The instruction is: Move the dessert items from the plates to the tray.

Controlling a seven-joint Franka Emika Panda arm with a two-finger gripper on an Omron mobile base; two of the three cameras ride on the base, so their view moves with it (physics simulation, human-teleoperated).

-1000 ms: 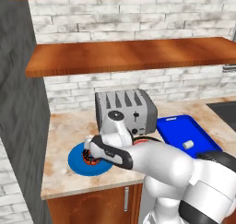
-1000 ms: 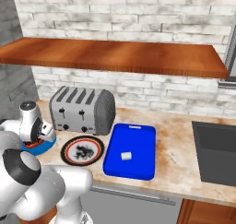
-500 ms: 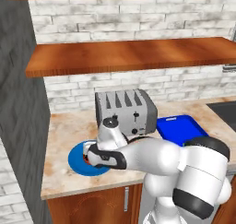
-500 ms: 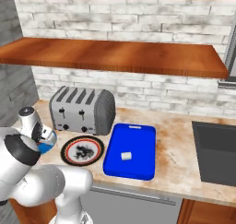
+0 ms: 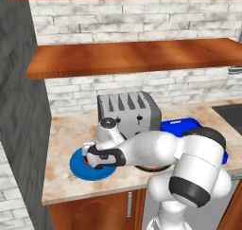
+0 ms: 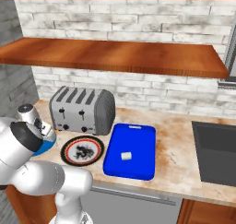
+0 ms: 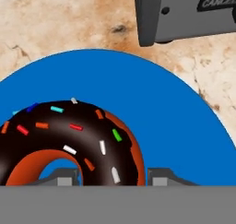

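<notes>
One doughnut (image 7: 69,140), reddish-orange with dark brown icing and coloured sprinkles, lies on the round blue plate (image 7: 175,121) at the lower left of the hand view. The gripper (image 7: 108,177) straddles the doughnut's right side, one fingertip (image 7: 62,176) in the ring's hole and the other just outside the ring, the jaws drawn in narrow about that wall; firm contact cannot be confirmed. In the left base view the gripper (image 5: 90,157) sits low over the blue plate (image 5: 78,165) at left centre. Right base view: the white piece (image 6: 125,156) rests inside the blue tray (image 6: 138,144) at centre; the patterned plate (image 6: 83,150) lies between tray and blue plate, toaster (image 6: 83,110) behind it.
</notes>
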